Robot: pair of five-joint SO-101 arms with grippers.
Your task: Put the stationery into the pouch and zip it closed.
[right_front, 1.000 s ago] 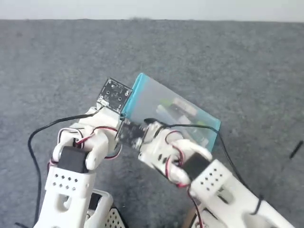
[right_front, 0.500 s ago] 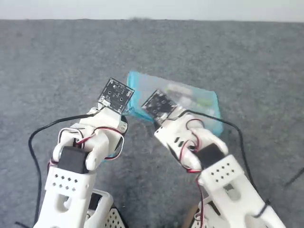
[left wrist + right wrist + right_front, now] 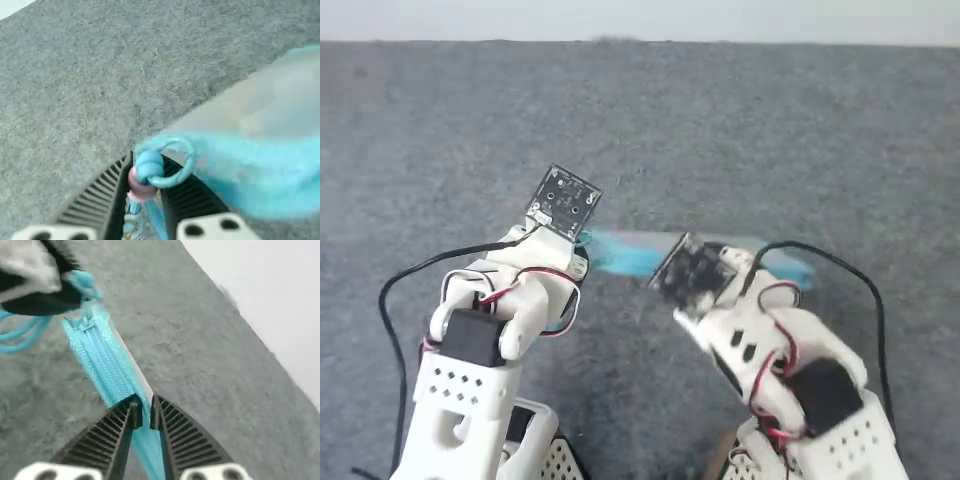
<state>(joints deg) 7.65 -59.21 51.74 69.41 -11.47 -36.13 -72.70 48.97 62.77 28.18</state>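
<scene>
The translucent pouch (image 3: 620, 252) with blue trim stands on edge in the high view, a thin blue strip stretched between the two arms. My left gripper (image 3: 146, 167) is shut on the pouch's blue ring (image 3: 176, 150), with its cord and a pink bead between the fingers. Beside it the pouch's clear side (image 3: 260, 115) is blurred, so its contents cannot be made out. My right gripper (image 3: 142, 412) is shut on the pouch's zipper edge (image 3: 100, 360). That edge runs away to the left gripper (image 3: 65, 287) at its far end, and the zipper slider (image 3: 85, 322) sits near there.
Grey carpet-like tabletop (image 3: 770, 120) lies all around, with a pale wall along the far edge. A black cable (image 3: 390, 300) loops beside the left arm and another (image 3: 865, 290) arcs over the right arm.
The right arm has swung right along the pouch, towards its far end. The pouch has turned from lying flat to standing on edge, pulled taut. The left arm has stayed put.
</scene>
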